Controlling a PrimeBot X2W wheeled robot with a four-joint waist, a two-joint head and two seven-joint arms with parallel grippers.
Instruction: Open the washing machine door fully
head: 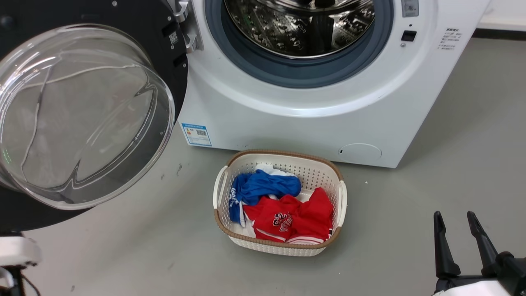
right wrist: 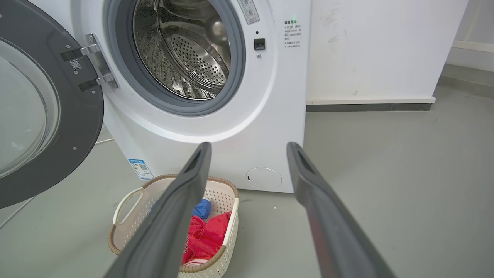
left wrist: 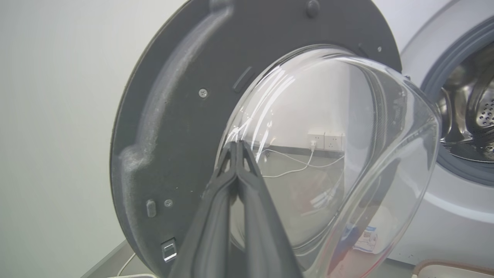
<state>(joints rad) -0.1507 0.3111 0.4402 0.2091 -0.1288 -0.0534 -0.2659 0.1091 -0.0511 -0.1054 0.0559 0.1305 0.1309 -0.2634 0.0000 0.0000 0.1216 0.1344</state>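
Note:
The washing machine door [head: 174, 70] stands swung out to the left of the machine, a black disc with a bulging clear glass bowl [head: 82, 115] and a metal hinge [head: 185, 24]. In the left wrist view the door [left wrist: 173, 116] is close ahead. My left gripper [left wrist: 237, 144] is shut with nothing in it, its tips against the edge of the glass bowl [left wrist: 328, 146]; whether they touch it I cannot tell. My right gripper [head: 453, 214] is open and empty at the lower right, well clear of the door. Its fingers [right wrist: 193, 173] point at the machine's front.
The steel drum opening [head: 300, 28] with its grey rubber ring is uncovered. A white basket [head: 341, 197] of red and blue clothes sits on the grey floor before the machine. A pale part of my left arm [head: 16, 250] shows under the door. A white wall [right wrist: 386, 50] stands right of the machine.

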